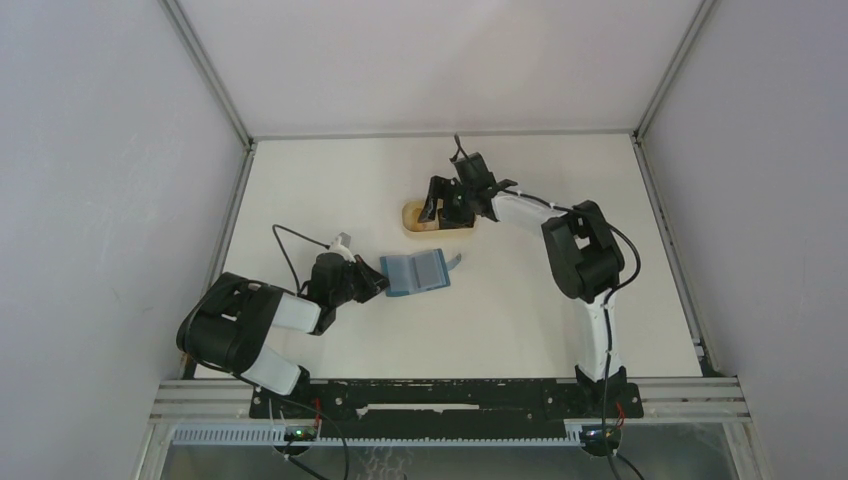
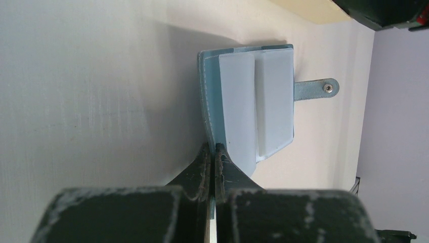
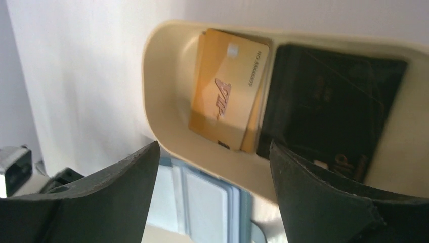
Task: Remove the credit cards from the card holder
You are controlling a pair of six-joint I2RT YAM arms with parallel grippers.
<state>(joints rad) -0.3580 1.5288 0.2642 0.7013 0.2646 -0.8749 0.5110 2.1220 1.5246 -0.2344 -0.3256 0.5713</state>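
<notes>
The teal-blue card holder (image 1: 417, 272) lies open on the table, its pale sleeves and snap tab showing in the left wrist view (image 2: 253, 109). My left gripper (image 2: 212, 152) is shut on the holder's near-left edge. A gold credit card (image 3: 227, 91) and a black credit card (image 3: 329, 109) lie side by side in the tan rounded tray (image 3: 162, 101). My right gripper (image 3: 215, 167) is open and empty, hovering over the tray (image 1: 412, 216). The holder also shows blurred below the tray in the right wrist view (image 3: 212, 197).
White walls with metal frame posts close in the table on three sides. The right arm (image 1: 580, 250) reaches across the middle right of the table. A black cable (image 1: 290, 250) loops beside the left arm.
</notes>
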